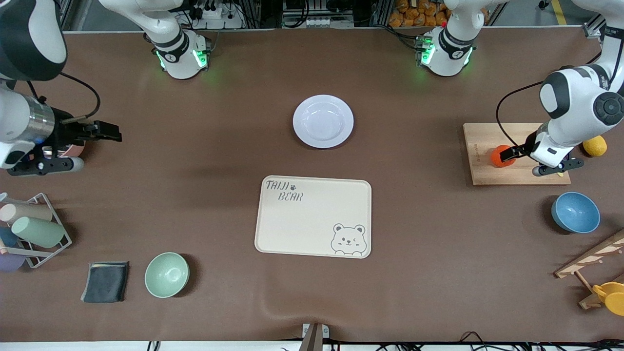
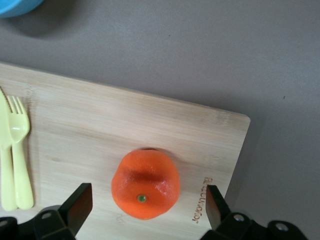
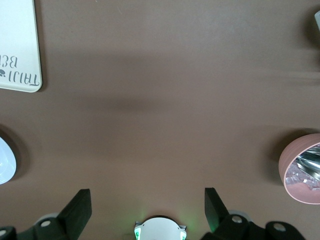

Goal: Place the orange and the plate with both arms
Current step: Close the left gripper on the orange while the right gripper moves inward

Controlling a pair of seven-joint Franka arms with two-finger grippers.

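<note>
Orange (image 2: pixel 145 184) on wooden board (image 2: pixel 100 130), brown table (image 1: pixel 195 170).

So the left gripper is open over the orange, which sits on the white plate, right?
Not quite. The left gripper is open over the orange, but the orange sits on the wooden board, as the left wrist view shows. The plate lies bare mid-table.

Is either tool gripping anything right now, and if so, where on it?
Nothing is held. The left tool is open astride the orange on the cutting board; the right tool is open over bare table.
</note>
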